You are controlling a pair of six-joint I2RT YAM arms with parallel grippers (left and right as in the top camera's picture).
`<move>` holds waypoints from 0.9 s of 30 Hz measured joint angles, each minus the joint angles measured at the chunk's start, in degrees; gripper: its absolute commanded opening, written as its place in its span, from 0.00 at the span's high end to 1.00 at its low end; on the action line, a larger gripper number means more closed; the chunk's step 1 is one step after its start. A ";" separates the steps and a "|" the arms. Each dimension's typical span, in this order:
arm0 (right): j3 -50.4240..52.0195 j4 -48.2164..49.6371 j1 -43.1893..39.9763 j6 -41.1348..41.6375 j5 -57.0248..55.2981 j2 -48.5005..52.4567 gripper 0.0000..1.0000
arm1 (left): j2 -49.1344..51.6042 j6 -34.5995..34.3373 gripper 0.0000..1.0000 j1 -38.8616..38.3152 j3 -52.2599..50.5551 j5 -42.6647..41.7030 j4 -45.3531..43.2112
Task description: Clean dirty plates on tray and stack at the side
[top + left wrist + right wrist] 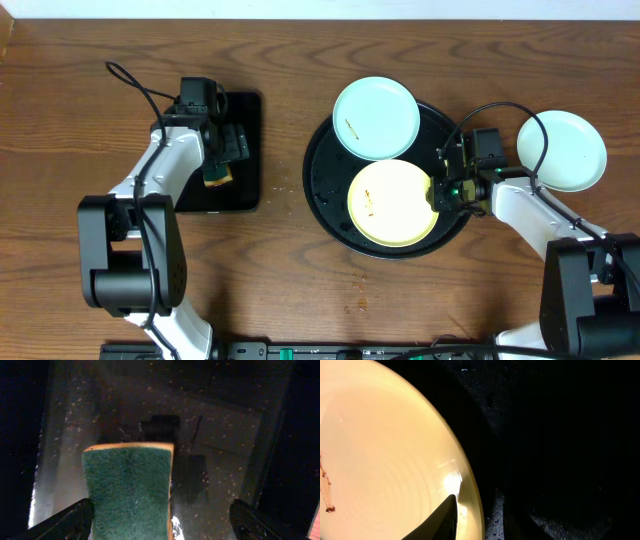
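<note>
The round black tray (322, 200) holds a pale yellow plate (392, 203) with small brown smears. A mint-blue plate (376, 118) with a brown smear rests across the tray's far rim. A second mint-blue plate (562, 150) lies on the bare wood at the right. My right gripper (441, 190) grips the yellow plate's right rim. In the right wrist view one finger lies on the yellow plate (385, 450) and the other is below its rim (480, 520). My left gripper (222, 158) is open around a green and yellow sponge (127, 490).
The sponge (217, 178) lies on a smaller rectangular black tray (245, 150) at the left, also in the left wrist view (225, 435). Small crumbs dot the wood (358, 290) in front of the round tray. Cables loop above both arms.
</note>
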State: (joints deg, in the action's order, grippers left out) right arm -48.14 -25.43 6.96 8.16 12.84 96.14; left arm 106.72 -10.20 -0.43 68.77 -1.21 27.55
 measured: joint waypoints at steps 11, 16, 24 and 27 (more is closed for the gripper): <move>0.00 0.02 0.00 0.17 0.17 0.00 0.69 | 4.02 3.21 0.44 -0.02 0.02 -0.37 -5.42; 0.00 0.09 0.02 0.24 0.28 0.00 0.67 | 4.02 4.55 0.87 -0.02 0.02 -0.46 -5.60; 0.00 0.11 0.02 0.35 0.37 -0.02 0.67 | 4.02 5.60 0.25 -0.07 0.02 -0.59 -5.57; 0.00 0.11 0.02 0.35 0.42 -0.02 0.67 | 4.02 5.70 0.25 -0.07 0.02 -0.63 -2.91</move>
State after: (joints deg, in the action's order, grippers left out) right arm -48.14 -25.32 6.98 8.51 13.26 96.12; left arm 110.74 -4.49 -0.49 68.79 -1.85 24.64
